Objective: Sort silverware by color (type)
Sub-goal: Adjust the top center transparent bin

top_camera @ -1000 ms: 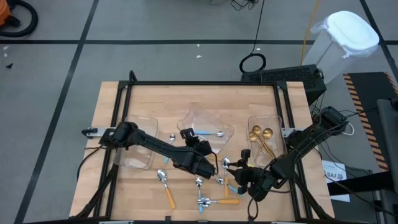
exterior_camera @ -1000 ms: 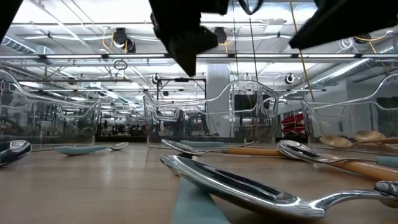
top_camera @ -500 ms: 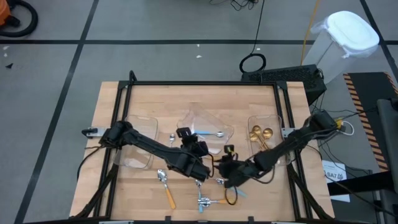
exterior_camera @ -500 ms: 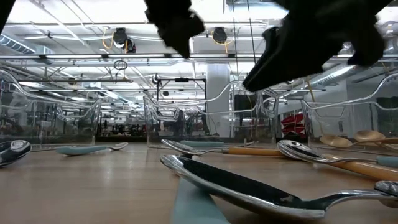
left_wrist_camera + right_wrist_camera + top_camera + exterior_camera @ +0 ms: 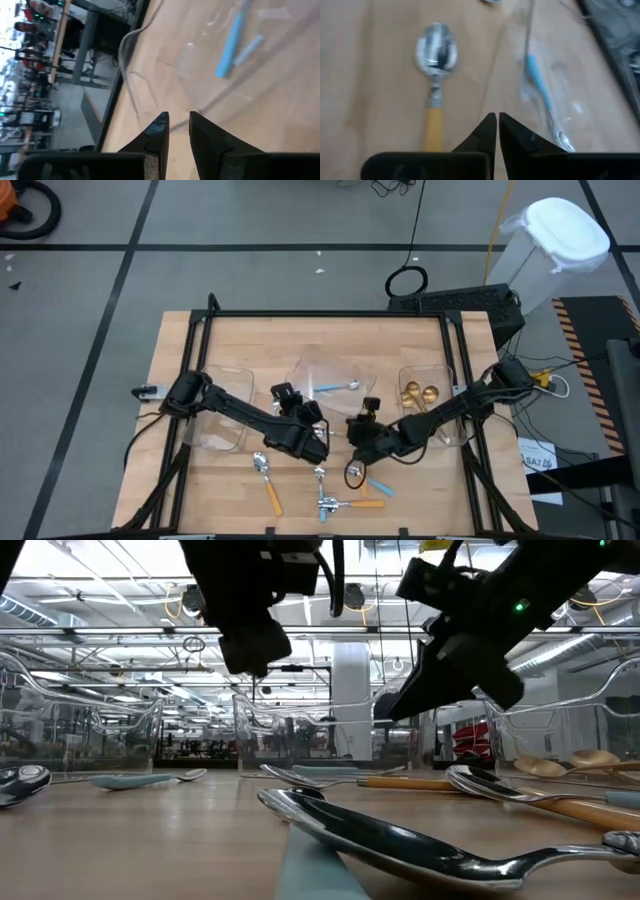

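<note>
My right gripper [image 5: 352, 442] hovers shut and empty above the table's middle. In its wrist view an orange-handled spoon [image 5: 436, 50] lies flat on the wood ahead of it. My left gripper [image 5: 305, 408] hangs beside it to the left, its fingers [image 5: 161, 125] a little apart with nothing between them. It points at the clear middle tray [image 5: 300, 375], where a blue-handled spoon [image 5: 335, 388] lies. Gold spoons [image 5: 420, 393] lie in the right tray [image 5: 445, 380]. More spoons [image 5: 268, 480] lie loose near the front edge.
An empty clear tray [image 5: 225, 420] sits at the left under my left arm. Loose spoons [image 5: 326, 500] and a blue handle [image 5: 378, 485] lie between the grippers and the near edge. A large spoon [image 5: 400, 840] lies close to the low camera. Bare wood shows at the far side.
My right gripper has swung toward the table's left and come down, from beside the right tray to the table's middle. My left gripper has sunk a little and shifted slightly toward the left. The spoons on the table lie as before.
</note>
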